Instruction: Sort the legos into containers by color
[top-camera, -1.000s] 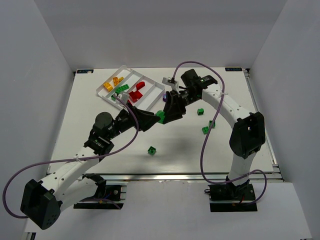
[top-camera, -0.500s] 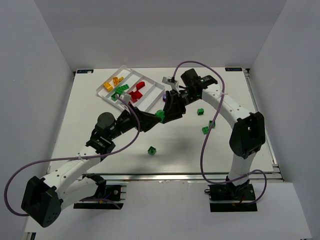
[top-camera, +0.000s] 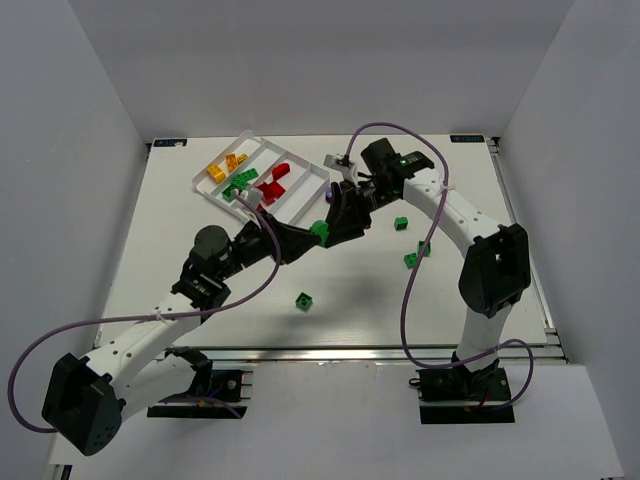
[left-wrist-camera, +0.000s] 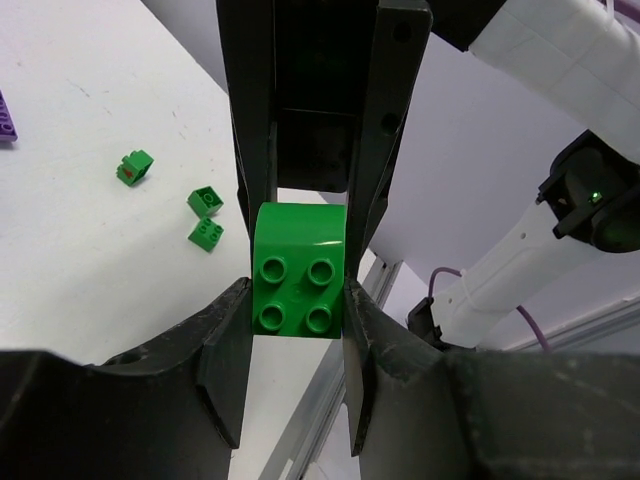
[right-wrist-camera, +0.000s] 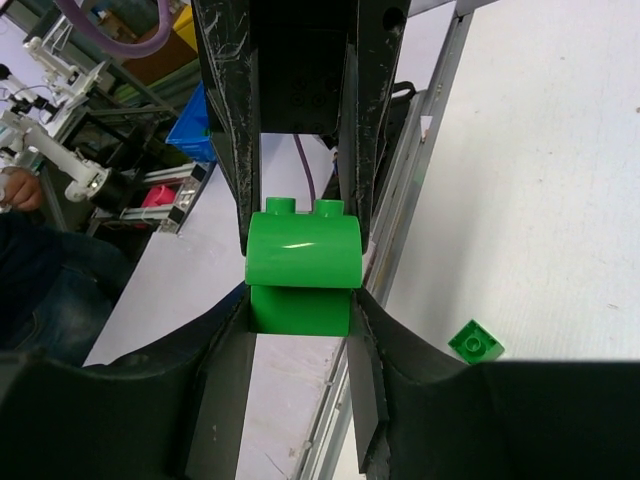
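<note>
One green lego (top-camera: 321, 232) with a curved top hangs above the table between both grippers. My left gripper (left-wrist-camera: 297, 300) has both fingers pressed against the studded end of this green lego (left-wrist-camera: 299, 270). My right gripper (right-wrist-camera: 300, 320) is shut on the other end of the lego (right-wrist-camera: 302, 270). In the top view the left gripper (top-camera: 306, 239) and the right gripper (top-camera: 336, 224) meet nose to nose just below the white tray (top-camera: 320, 172). Its containers hold yellow-orange legos (top-camera: 222, 166), green legos (top-camera: 240, 182) and red legos (top-camera: 273, 184).
Loose green legos lie on the table: one in front (top-camera: 303, 301), one to the right (top-camera: 401, 222) and a pair (top-camera: 416, 255) near the right arm. A purple lego (top-camera: 329, 197) peeks out beside the tray. The right arm's purple cable (top-camera: 405, 300) loops down.
The left gripper's jaws have closed in onto the green lego that the right gripper holds. Both arms have hardly moved.
</note>
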